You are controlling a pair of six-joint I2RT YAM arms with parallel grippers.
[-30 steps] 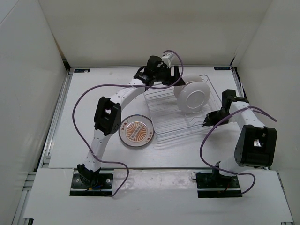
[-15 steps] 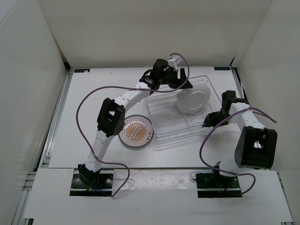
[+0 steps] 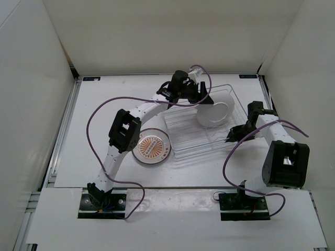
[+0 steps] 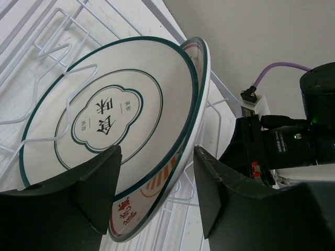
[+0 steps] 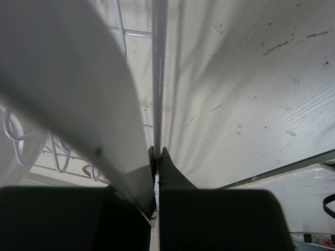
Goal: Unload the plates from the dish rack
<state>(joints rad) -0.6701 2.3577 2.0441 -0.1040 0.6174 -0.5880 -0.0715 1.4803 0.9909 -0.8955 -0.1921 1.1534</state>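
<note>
Two plates stand on edge in the clear dish rack (image 3: 188, 142). In the left wrist view one plate (image 4: 104, 110) shows teal rings and a printed mark, and the one behind it an orange-red rim pattern, among the rack's wires (image 4: 63, 31). My left gripper (image 3: 205, 98) is open, its jaws either side of the plates' rims (image 4: 157, 201) without pinching them. The sunburst plate (image 3: 152, 147) lies flat on the table left of the rack. My right gripper (image 3: 232, 137) is shut on the rack's thin front rim, pinching it at the fingertips (image 5: 158, 155).
White walls enclose the table on three sides. The left arm's purple cable (image 3: 99, 112) loops over the table's left half. The right arm's cable (image 3: 230, 157) hangs in front of the rack. The right arm's camera body (image 4: 282, 146) shows behind the plates.
My left gripper has moved slightly right and down at the standing plates, and its jaws now straddle the rims. The right arm has not moved.
</note>
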